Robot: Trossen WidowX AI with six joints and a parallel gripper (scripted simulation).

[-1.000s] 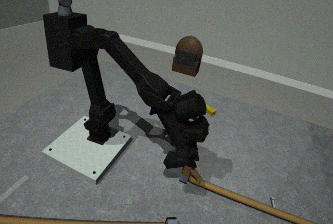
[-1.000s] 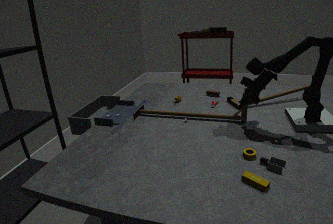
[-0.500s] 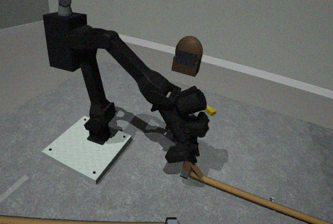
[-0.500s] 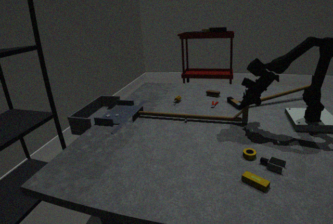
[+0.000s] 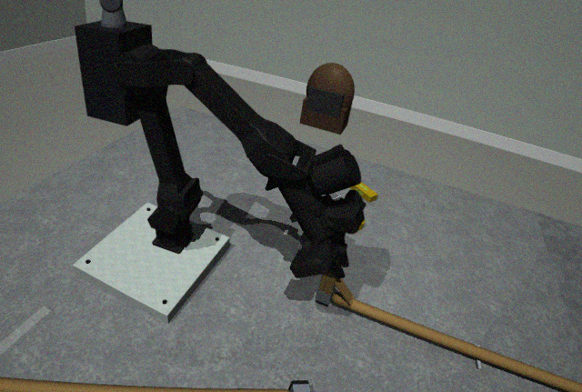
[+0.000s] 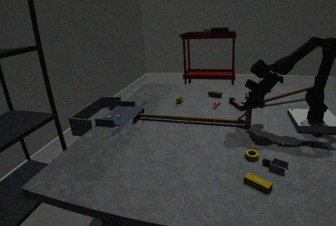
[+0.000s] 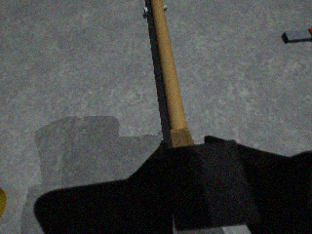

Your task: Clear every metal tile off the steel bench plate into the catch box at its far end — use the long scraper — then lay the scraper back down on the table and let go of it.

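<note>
My gripper [image 5: 331, 278] [image 6: 248, 108] [image 7: 186, 145] is shut on the wooden grip of the long scraper [image 5: 404, 324] [image 6: 189, 118] [image 7: 169, 78]. Its shaft runs low over the table to the near end of the steel bench plate [image 6: 127, 112], at the left in the exterior view. The scraper's head is at that near edge, too dark to make out fully. Two small metal tiles [image 6: 108, 116] [image 6: 117, 116] show on the plate towards its far end. The grey catch box [image 6: 80, 126] stands at that far end; its inside is mostly hidden.
A bolt [image 5: 478, 363] [image 7: 145, 13] lies partly under the shaft. A second wooden-handled tool [image 5: 141, 385] [image 6: 284, 94] lies behind. Red pliers [image 6: 216, 105] [image 7: 298, 36], a wooden block [image 6: 214, 94], yellow tape [image 6: 251, 155], a dark tool [image 6: 279, 165] and a yellow bar [image 5: 366, 191] [image 6: 258, 182] also lie about.
</note>
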